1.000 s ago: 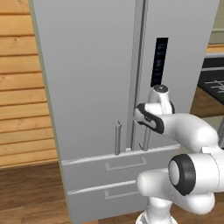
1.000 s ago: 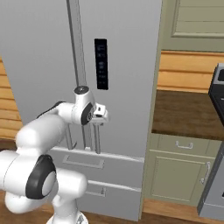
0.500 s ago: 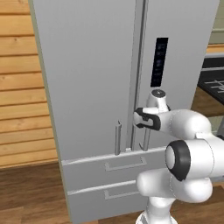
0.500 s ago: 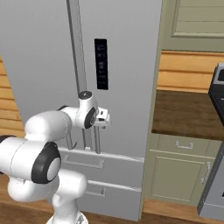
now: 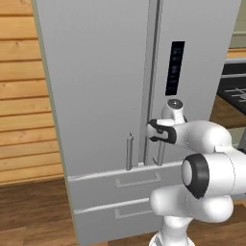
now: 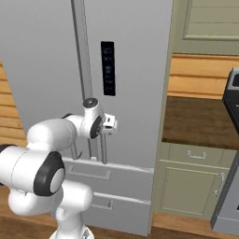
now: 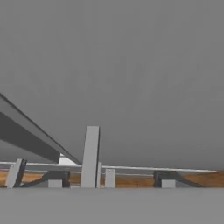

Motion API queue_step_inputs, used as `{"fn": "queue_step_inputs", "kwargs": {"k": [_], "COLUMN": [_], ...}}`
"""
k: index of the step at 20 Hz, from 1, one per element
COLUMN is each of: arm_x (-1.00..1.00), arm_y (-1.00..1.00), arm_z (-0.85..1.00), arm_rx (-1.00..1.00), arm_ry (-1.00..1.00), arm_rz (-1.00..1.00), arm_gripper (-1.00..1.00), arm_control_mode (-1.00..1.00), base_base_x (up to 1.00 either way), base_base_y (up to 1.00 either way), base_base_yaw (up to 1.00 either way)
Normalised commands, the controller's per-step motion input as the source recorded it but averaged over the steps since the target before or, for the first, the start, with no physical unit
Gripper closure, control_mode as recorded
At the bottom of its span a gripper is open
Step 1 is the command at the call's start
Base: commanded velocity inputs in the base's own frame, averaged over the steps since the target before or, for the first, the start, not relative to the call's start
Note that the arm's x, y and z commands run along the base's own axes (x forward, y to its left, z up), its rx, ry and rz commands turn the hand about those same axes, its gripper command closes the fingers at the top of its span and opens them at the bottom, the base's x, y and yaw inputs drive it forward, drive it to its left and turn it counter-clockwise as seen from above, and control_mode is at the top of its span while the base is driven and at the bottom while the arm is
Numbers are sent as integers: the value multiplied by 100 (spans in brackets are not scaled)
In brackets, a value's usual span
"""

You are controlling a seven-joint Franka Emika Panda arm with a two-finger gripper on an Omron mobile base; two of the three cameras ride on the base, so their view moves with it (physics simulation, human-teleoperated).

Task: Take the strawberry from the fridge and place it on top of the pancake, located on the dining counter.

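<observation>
Wood-plank walls and a brown plank floor frame the scene you are looking at, with the tall light grey fridge (image 5: 110,96) standing shut in the middle, its two doors meeting at a seam and two drawers (image 5: 120,182) below. On the right-hand door you can see a dark control panel (image 6: 108,68). Your end effector (image 5: 156,132) sits at the upper part of the right door's handle (image 6: 103,148), a slim vertical bar just beside the seam; the left door's handle (image 5: 129,152) stands free beside it. From the hand view that bar (image 7: 90,156) rises between the two dark fingertips (image 7: 54,180), with gaps on both sides, so the jaws stand apart around it and not yet clamped. To the right you have pale green cabinets (image 6: 191,177) under a dark wooden surface (image 6: 196,121).
</observation>
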Motion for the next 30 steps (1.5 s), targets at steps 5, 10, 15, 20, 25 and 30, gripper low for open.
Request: {"fn": "queue_step_inputs", "kwargs": {"k": [5,10,15,20,25,30], "arm_x": [-4,-54,-88,-67,-18,-66], "arm_y": [-21,-35,-70,-84,-22,-51], "arm_z": [0,0,0,0,22,80], "arm_rx": [3,9,19,27,7,0], "arm_ry": [-6,0,0,-6,0,-24], "arm_rz": [0,0,0,3,15,1], "arm_gripper": [100,100,100,-100,-100,-100], "arm_control_mode": [-100,-100,-100,-100,-100,-100], "base_base_x": [0,0,0,0,0,0], "base_base_y": [0,0,0,0,0,0], "base_base_yaw": [0,0,0,0,0,0]}}
